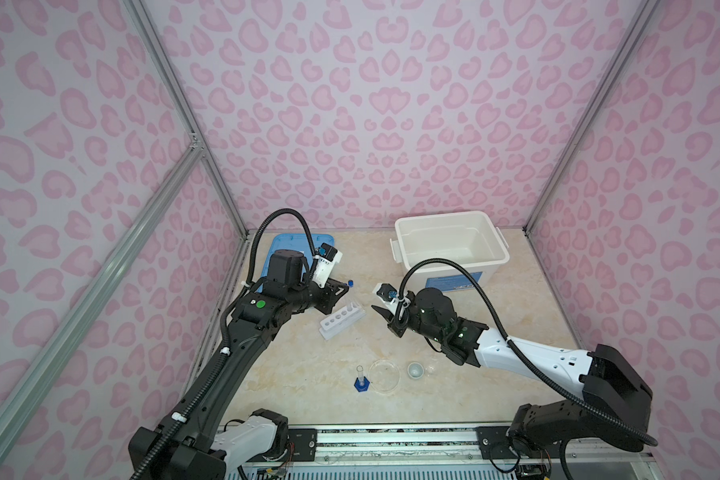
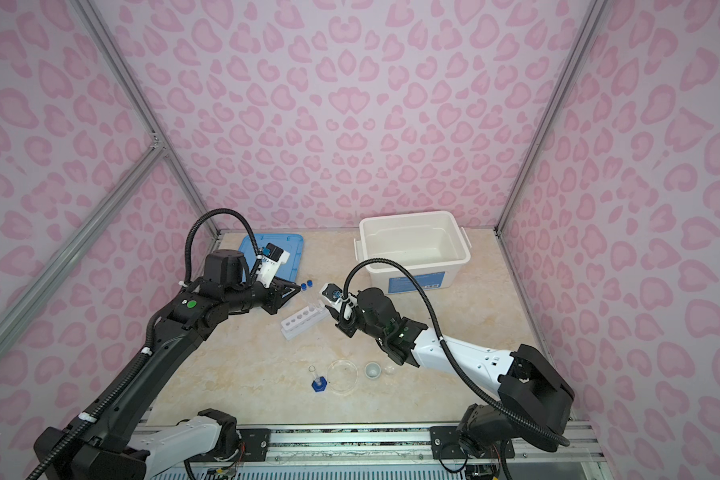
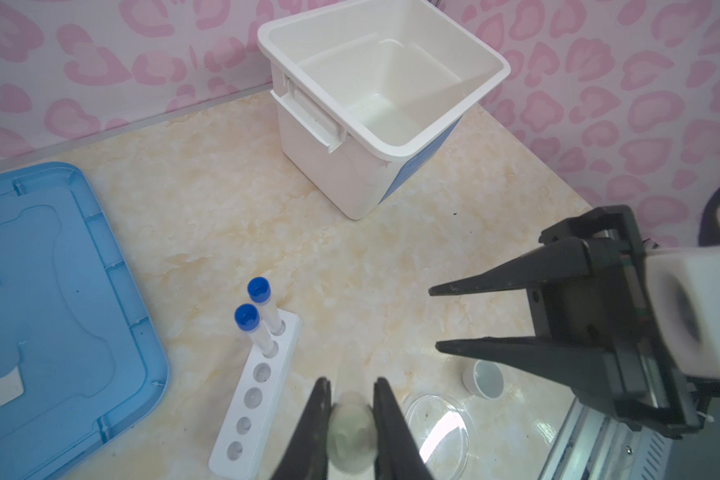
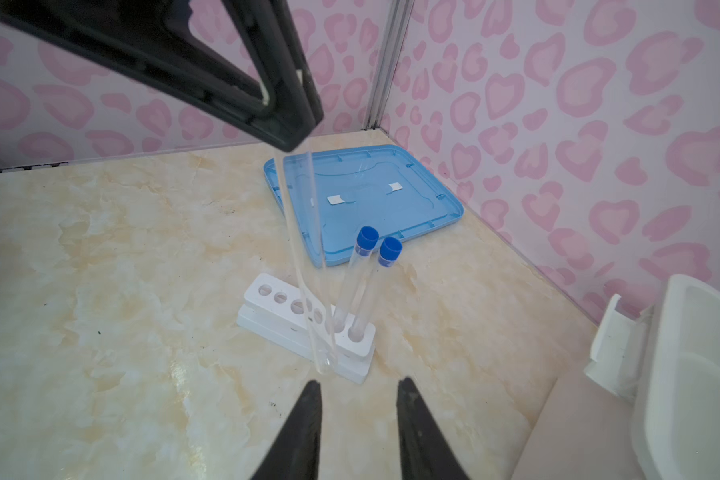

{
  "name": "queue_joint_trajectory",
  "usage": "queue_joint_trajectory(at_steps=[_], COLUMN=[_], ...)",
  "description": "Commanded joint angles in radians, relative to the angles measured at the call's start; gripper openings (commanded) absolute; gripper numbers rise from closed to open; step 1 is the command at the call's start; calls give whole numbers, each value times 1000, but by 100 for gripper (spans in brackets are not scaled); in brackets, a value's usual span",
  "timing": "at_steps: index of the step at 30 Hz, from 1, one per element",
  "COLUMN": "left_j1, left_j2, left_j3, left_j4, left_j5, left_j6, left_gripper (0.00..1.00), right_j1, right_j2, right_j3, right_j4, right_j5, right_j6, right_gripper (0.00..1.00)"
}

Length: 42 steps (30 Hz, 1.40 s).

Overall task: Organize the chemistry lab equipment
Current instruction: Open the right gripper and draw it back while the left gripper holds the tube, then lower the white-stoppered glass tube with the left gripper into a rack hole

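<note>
Our left gripper (image 3: 352, 384) is clenched on the top end of the third test tube (image 4: 306, 257), the clear one with the pale cap. In this way its long body hangs free below the fingers and can go down into a hole. The tube is tilted, and in the right wrist view its lower end is close in front of the white rack (image 4: 262, 323); we judge it is not yet in any hole. The right gripper (image 4: 360, 384) is released and holds nothing. Its jaws stand apart and point toward the rack, perhaps to steady the tube if needed. In the rack, the two blue-capped tubes (image 4: 352, 282) stand in the two holes at one end, leaning a little; the other four holes are empty. The white bin (image 3: 321, 166) is empty, and its blue lid (image 3: 59, 291) lies flat near the wall. Near the front edge wait the small cylinder (image 1: 361, 379), the petri dish (image 1: 384, 376) just beside it and the white cup (image 1: 415, 370), each with nothing inside that we can see.
</note>
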Motion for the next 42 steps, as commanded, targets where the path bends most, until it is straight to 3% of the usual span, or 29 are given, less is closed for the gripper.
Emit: queue_joint_trajectory(at_steps=[1, 17, 42], left_j1=[0, -9, -53], left_j2=[-2, 42, 110], left_j3=[30, 63, 44], left_j4=[-69, -104, -26], left_j5=[-79, -271, -273], left_j6=[48, 89, 49], left_gripper=[13, 13, 14], right_j1=[-4, -33, -72], right_j2=[-5, -34, -65], right_j3=[-10, -64, -136], right_j4=[5, 29, 39], right_j5=[4, -3, 15], right_j6=[13, 55, 99], right_gripper=[31, 31, 33])
